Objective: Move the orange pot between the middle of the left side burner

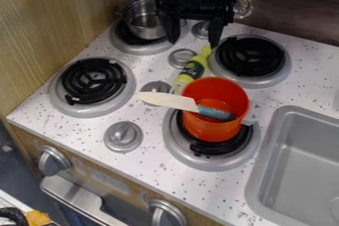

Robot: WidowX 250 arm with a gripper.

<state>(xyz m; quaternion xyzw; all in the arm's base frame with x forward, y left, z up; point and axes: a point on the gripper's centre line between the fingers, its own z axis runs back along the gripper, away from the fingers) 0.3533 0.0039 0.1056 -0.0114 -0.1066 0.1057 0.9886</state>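
the open-topped, bright orange pot [215, 127] sits upright on a round burner [175, 146] with a black coil and silver rim. a toy knife with a cream blade and blue handle [216, 113] leans in the orange pot, its blade reaching out over the left side of the rim. just behind the orange pot lies a slim yellow-green plastic bottle [193, 69], its neck pointing away from it. the black two-finger gripper [193, 43] hangs beyond the orange pot, apart from it, its two fingers spread apart. farther behind the orange pot and to its left, a small shiny metal pot [149, 30] rests on another burner. left of the orange pot is a bare black coil burner [94, 80]; behind it to the right is another [252, 56]. the grey rectangular sink [308, 150] is to its right.
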